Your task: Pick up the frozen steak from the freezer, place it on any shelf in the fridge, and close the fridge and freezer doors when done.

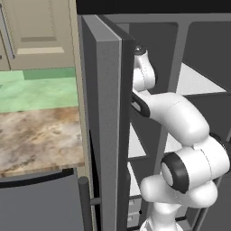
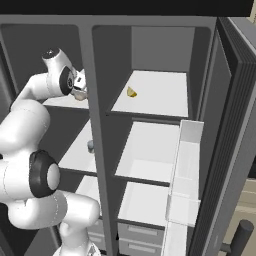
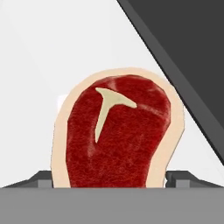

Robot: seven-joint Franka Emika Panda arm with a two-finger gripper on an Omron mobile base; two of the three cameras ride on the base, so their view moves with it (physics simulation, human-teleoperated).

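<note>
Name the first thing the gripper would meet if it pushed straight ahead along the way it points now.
The steak: in the hand view it lies right ahead, between the two fingertips, on a white shelf. Depth is unclear; it may already touch.

Counter: you have a mottled brown stone countertop (image 1: 38, 137) to the arm's left, past the open grey door.
Wall: above that counter you see a pale green tiled backsplash (image 1: 38, 90).
Upper cabinet: a cream panelled cabinet door (image 1: 38, 34) hangs over the backsplash.
Lower front: under the counter sits a dark grey appliance panel (image 1: 38, 203) with a black strip along its top.
Far right: beyond the right-hand door you catch a sliver of beige cabinet (image 2: 248, 200).
Light: even and flat, without hard shadows.
</note>
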